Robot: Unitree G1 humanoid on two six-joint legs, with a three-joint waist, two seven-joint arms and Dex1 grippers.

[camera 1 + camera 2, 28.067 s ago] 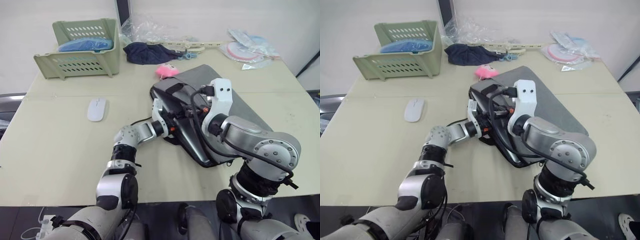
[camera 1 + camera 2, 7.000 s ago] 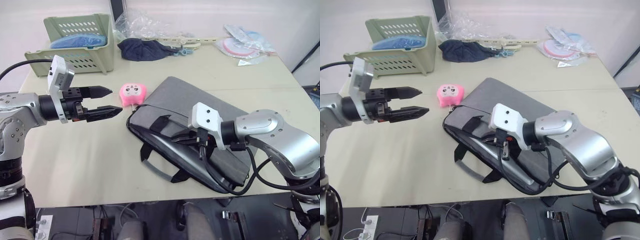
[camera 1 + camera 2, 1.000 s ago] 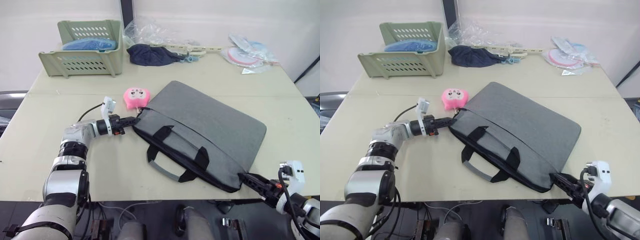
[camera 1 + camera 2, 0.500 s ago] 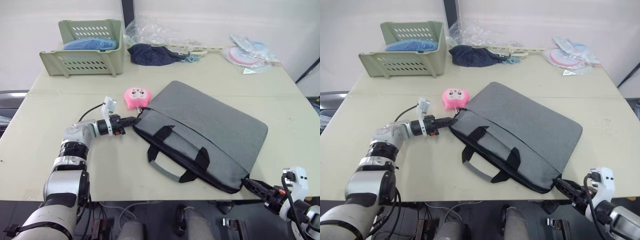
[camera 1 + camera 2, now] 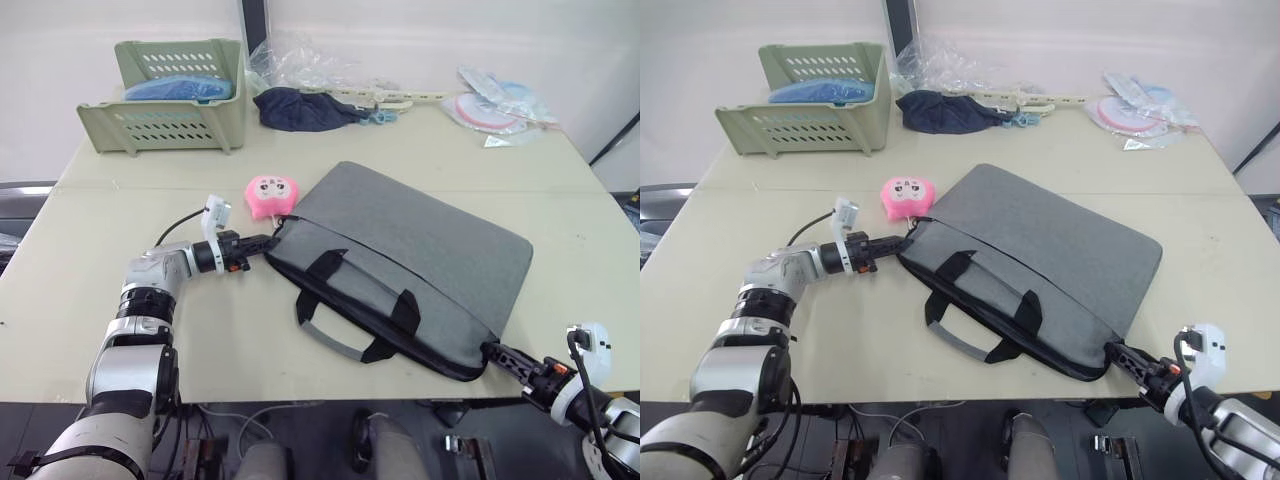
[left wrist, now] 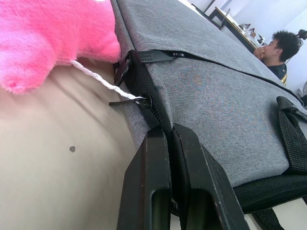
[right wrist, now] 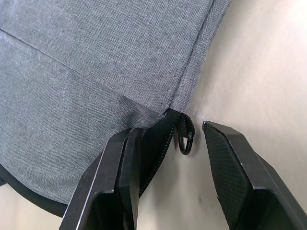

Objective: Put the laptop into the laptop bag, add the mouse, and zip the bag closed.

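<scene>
Zip looks closed along the laptop bag (image 5: 405,262), flat mid-table. Right gripper (image 7: 180,143) has released, jaws now spread around the zipper pull (image 7: 186,140). Left gripper (image 6: 171,143) stays clamped on the bag's corner. I judge task nearly done.

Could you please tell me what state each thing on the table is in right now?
Bag: lying flat, zipped shut along the visible edge.
Left gripper: shut on the bag's zip edge at one corner.
Right gripper: open around the zip pull at the opposite corner.
Pink toy: touching the bag's corner.
Basket: upright, holding a blue item.
</scene>
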